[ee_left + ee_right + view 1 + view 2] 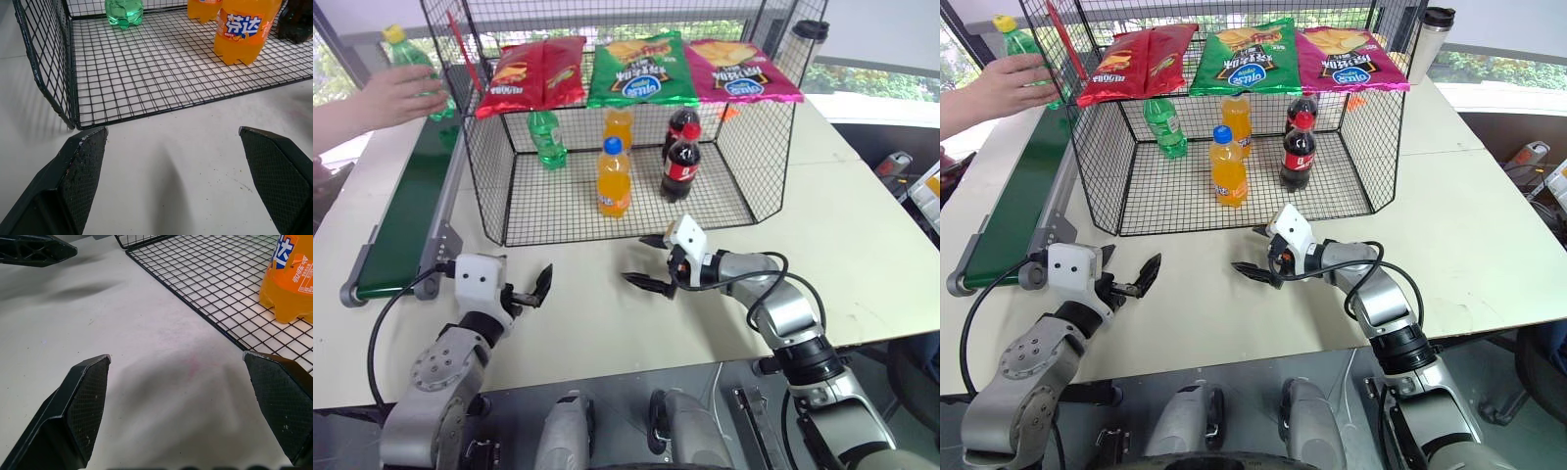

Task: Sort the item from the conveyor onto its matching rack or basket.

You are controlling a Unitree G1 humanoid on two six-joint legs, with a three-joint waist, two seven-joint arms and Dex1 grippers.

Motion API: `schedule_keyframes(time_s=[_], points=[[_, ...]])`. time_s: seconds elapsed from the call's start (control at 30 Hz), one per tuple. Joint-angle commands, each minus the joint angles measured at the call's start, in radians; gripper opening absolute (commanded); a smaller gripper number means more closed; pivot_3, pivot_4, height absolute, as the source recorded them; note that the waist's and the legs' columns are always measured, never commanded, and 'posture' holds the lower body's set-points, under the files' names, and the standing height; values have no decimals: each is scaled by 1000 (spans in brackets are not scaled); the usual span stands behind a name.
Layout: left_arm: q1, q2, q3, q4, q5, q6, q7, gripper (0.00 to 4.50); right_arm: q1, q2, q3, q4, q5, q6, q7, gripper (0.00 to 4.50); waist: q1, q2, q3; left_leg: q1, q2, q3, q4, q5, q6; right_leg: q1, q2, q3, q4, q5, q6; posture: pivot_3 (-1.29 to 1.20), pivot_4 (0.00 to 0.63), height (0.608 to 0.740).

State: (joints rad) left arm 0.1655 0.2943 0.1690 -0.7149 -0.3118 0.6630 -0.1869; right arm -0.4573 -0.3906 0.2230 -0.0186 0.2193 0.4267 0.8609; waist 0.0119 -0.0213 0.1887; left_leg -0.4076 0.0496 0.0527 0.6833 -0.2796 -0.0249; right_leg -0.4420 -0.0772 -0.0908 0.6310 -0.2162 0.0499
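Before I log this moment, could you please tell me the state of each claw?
Left claw: open, holding nothing, over the table.
Right claw: open, holding nothing, over the table.

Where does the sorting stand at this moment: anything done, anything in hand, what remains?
Done: nothing for this item; the cage holds only other bottles.
In hand: a person's hand grips the yellow-capped green bottle at the conveyor's far end. The left gripper and right gripper hang open and empty over the table.
Left: pick the bottle off the belt and set it in the cage.
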Motion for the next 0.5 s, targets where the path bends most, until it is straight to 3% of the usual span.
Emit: schedule_keyframes(time_s=[0.03, 0.5], points=[[-1, 4, -4, -23, 9, -21, 1, 4462, -7, 1, -14, -30, 9, -20, -1, 4500, 0, 0, 0, 0, 0, 0, 0, 0, 0, 0, 0, 0, 0, 0, 0, 0, 150, 740], [-10, 3, 55, -97, 0, 3, 34, 4462, -16, 4, -10, -19, 8, -25, 7, 4500, 0, 0, 0, 0, 0, 0, 0, 0, 0, 0, 0, 0, 0, 0, 0, 0, 150, 740]])
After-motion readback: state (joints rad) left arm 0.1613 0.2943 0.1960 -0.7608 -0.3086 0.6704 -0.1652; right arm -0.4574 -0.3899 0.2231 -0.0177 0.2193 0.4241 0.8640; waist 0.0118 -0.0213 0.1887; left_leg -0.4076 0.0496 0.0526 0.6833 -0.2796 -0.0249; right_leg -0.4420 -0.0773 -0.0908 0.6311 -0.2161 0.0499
